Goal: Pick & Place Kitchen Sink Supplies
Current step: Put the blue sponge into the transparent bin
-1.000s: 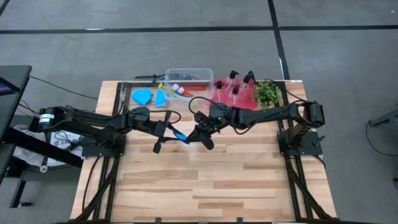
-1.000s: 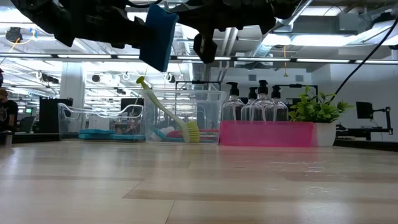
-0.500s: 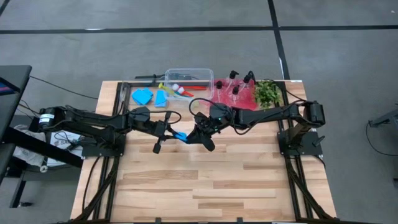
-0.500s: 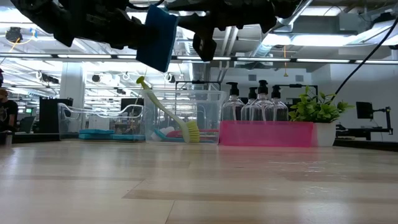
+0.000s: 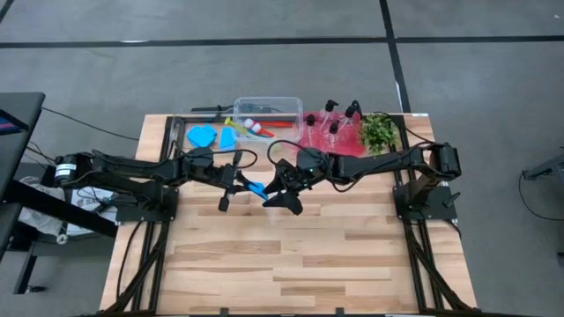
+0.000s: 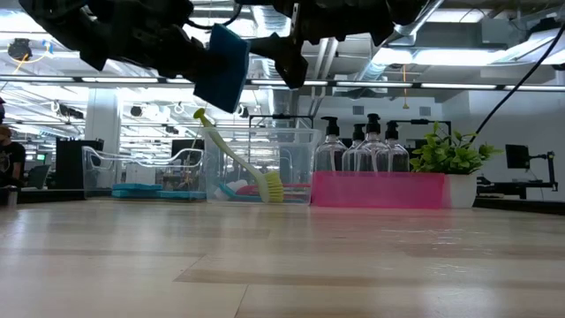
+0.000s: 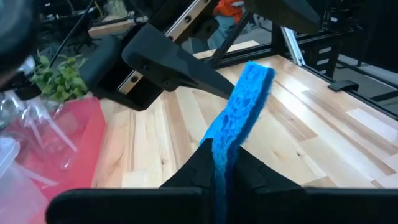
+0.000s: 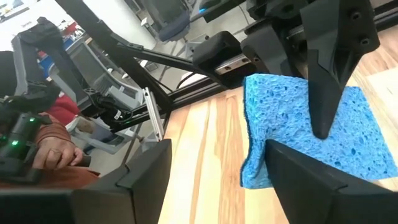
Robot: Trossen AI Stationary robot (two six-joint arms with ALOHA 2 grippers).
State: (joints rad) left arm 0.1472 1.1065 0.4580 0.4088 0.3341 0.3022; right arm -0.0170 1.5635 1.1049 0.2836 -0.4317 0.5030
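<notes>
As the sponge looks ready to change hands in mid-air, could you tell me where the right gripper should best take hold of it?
Probably by the free end of the sponge, the half jutting out past the left gripper, which pinches the other end. It hangs edge-up above the table, so its two broad flat faces suit jaws closing across its thin side. The right gripper, open and already at the sponge, could close on it from the opposite side.

Bright blue sponge (image 7: pixel 239 115), red tray (image 5: pixel 332 141), yellow-green brush (image 6: pixel 237 157), pale striped wood table (image 5: pixel 308 255)
</notes>
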